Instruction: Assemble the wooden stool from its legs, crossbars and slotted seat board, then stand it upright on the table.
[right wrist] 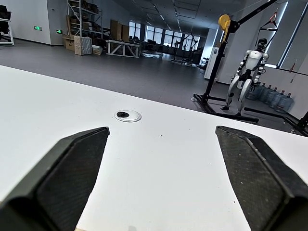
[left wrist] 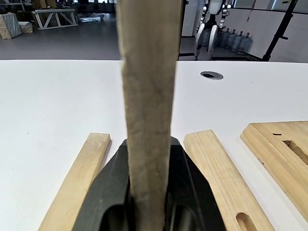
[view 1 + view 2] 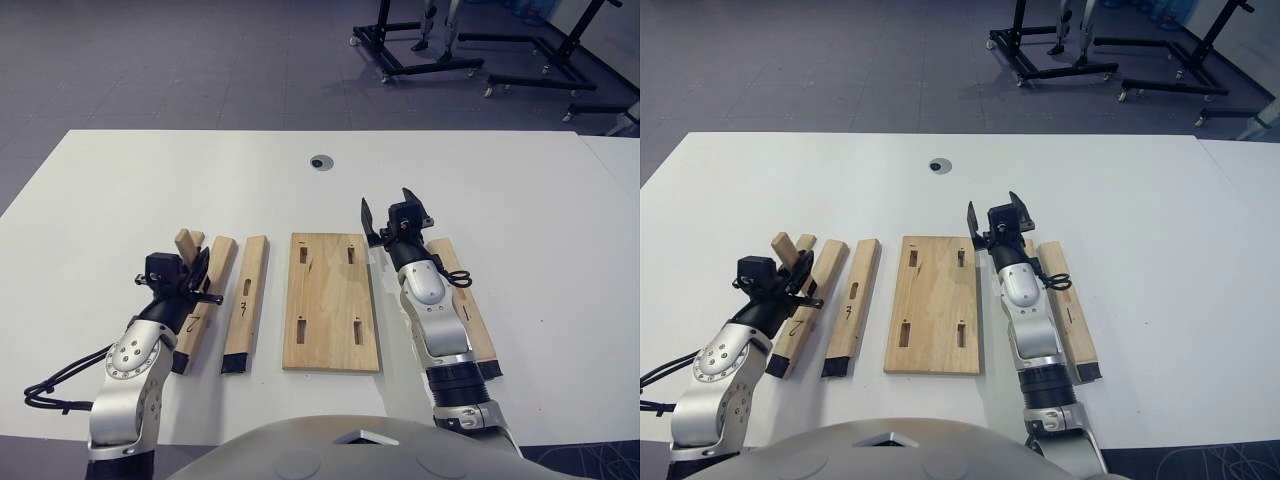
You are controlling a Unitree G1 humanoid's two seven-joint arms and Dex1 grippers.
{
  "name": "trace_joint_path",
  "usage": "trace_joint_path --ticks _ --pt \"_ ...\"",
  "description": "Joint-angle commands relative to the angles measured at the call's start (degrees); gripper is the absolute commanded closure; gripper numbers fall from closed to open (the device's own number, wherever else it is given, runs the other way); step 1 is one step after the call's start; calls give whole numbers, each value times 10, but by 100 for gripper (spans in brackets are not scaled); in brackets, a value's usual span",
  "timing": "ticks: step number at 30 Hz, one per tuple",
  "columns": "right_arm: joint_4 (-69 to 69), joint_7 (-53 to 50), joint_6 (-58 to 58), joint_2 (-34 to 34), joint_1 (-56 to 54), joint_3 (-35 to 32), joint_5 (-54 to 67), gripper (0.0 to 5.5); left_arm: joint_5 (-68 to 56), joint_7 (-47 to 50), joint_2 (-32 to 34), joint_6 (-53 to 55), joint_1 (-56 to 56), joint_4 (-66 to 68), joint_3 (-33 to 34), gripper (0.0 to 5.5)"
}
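The slotted seat board point(image 3: 330, 300) lies flat in the middle of the white table point(image 3: 520, 200). Left of it two wooden legs point(image 3: 246, 300) point(image 3: 212, 270) lie side by side. My left gripper point(image 3: 197, 273) sits over the outer leg, shut on a short wooden crossbar point(image 2: 149, 106) whose end point(image 3: 187, 242) sticks out beyond the fingers. My right gripper point(image 3: 390, 212) stands open just past the board's far right corner, nothing between its fingers point(image 1: 62, 183). Another leg point(image 3: 465, 300) lies to the right of the right forearm.
A round cable hole point(image 3: 321, 162) sits in the table beyond the board. The far half of the table is bare white surface. Black wheeled frames point(image 3: 430, 50) stand on the floor behind the table.
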Motion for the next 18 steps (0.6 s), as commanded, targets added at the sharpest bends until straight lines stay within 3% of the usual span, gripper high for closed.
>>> trace_joint_path --ticks 1,11,18 --pt "4 3 8 -1 -3 -2 4 142 0 -6 -6 -13 12 21 -3 511" --pt "8 6 7 -6 -10 -6 5 142 15 -11 2 -80 6 64 7 511" --pt "9 0 4 -4 -10 -6 5 142 5 -14 -1 -67 -4 59 7 511"
